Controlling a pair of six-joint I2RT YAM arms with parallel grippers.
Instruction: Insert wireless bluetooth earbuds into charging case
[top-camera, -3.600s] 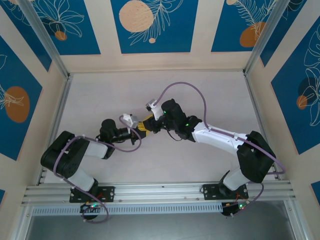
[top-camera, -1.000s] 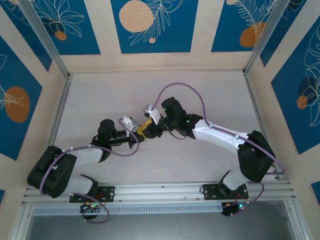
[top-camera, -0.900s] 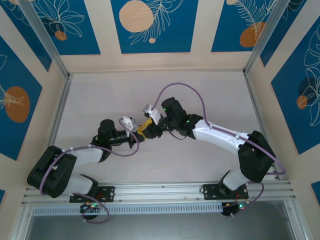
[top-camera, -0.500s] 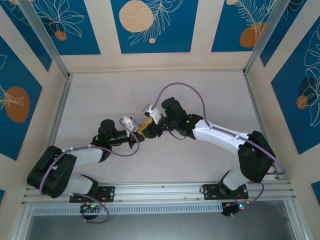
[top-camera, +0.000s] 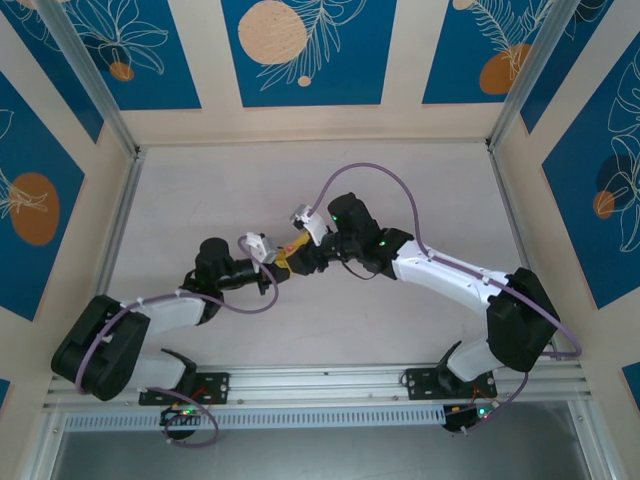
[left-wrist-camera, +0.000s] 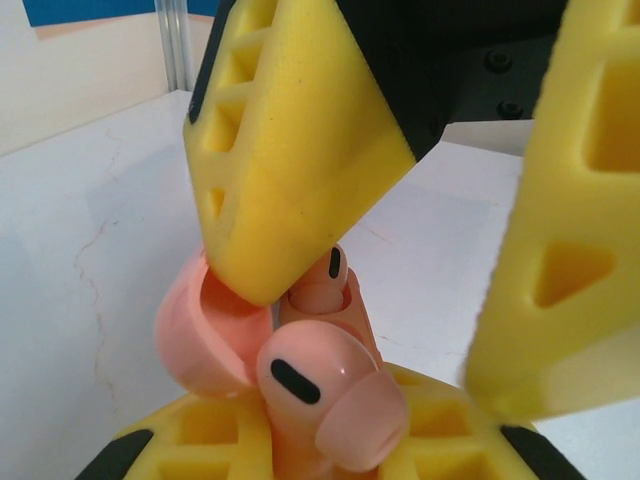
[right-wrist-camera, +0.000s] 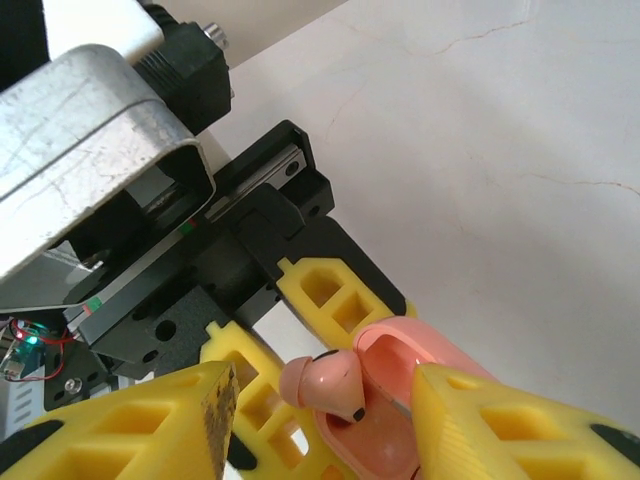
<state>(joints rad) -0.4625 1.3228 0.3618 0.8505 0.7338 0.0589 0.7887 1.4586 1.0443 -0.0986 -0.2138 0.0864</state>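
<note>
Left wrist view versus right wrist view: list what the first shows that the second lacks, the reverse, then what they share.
Left wrist view: a second earbud already seated in the case, plus a blue wall panel and metal post behind.
Right wrist view: the black body behind the left hand, a metal bracket and a green light.
Both: the case clamped in the left hand, a pink earbud sticking up from it, and the right hand open, fingers either side.
</note>
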